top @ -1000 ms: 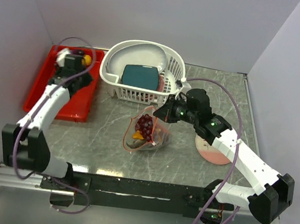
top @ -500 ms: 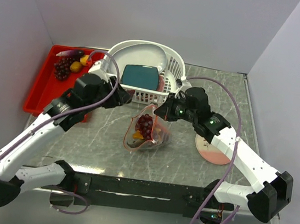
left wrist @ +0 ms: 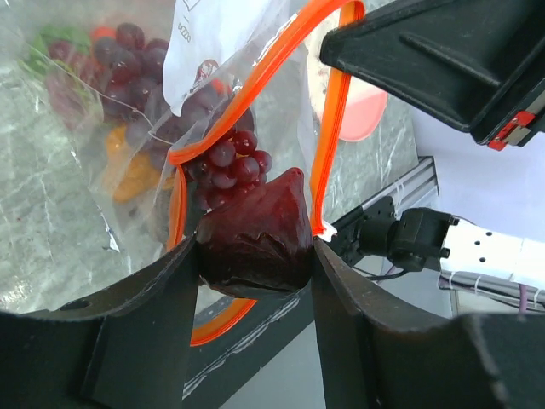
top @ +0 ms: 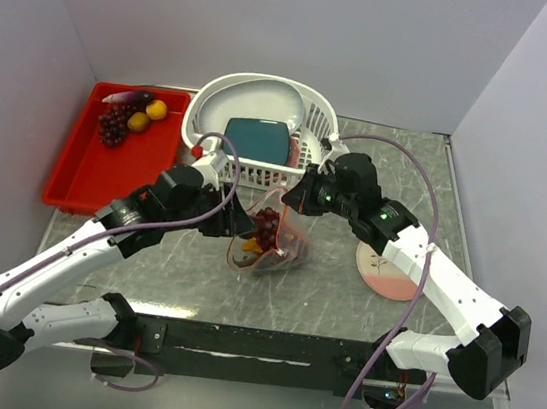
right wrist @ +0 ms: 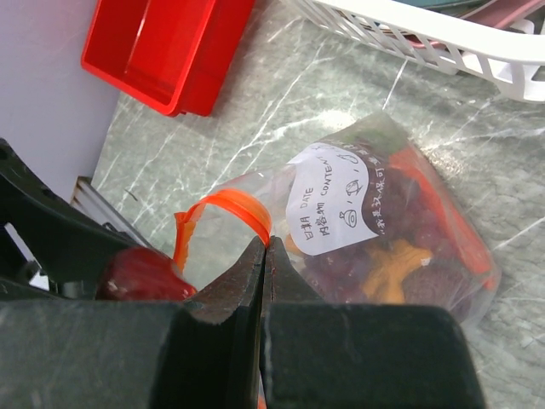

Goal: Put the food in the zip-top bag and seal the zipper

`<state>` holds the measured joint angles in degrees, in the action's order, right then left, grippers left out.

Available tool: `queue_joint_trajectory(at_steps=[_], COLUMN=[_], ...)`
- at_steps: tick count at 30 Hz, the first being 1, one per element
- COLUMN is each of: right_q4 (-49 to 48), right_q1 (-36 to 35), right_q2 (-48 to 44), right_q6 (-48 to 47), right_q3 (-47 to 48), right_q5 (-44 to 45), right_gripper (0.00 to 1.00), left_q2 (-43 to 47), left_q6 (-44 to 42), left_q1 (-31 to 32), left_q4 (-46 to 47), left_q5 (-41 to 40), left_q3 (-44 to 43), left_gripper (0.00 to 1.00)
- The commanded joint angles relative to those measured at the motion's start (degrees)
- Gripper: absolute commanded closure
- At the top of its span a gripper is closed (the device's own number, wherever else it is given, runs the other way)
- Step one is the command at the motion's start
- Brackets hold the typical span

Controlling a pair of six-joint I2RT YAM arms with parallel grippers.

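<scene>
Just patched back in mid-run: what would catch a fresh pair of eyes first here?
The left fingers clamp a dark red toy food at the open mouth of the clear bag at table centre, which holds grapes and something orange. The right fingers are shut on the orange zipper strip, holding that mouth up. At back left, the red tray has a grape bunch, yellow fruit and an eggplant.

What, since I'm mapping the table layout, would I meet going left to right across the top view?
red tray → white basket → pink plate
</scene>
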<state>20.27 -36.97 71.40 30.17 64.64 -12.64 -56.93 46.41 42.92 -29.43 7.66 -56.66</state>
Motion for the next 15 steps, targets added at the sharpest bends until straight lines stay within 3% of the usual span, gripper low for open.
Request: queue_joint_trajectory(at_steps=[1, 7, 10, 15], right_q4=[-0.3, 0.3, 0.3, 0.0], right_q1=[0.0, 0.1, 0.1, 0.1], right_q2=[-0.6, -1.2, -1.6, -2.0], right_q6=[-0.5, -1.1, -1.4, -1.7], right_q3=[3.6, 3.5, 3.2, 2.7], right_q5=[1.7, 2.6, 3.2, 3.5], right_gripper=[1.00, 1.00, 1.00, 1.00], left_q2=[-1.0, -4.2, -4.5, -4.1], left_q6=[0.0, -0.8, -0.9, -1.1], left_q1=[0.5, 0.9, 0.9, 0.8], left_q4=[3.9, 4.8, 4.6, 3.6], left_q5=[1.4, 2.2, 1.3, -1.4], left_q3=[-0.7, -1.9, -2.5, -5.8], left_gripper=[0.53, 0.21, 0.14, 0.17])
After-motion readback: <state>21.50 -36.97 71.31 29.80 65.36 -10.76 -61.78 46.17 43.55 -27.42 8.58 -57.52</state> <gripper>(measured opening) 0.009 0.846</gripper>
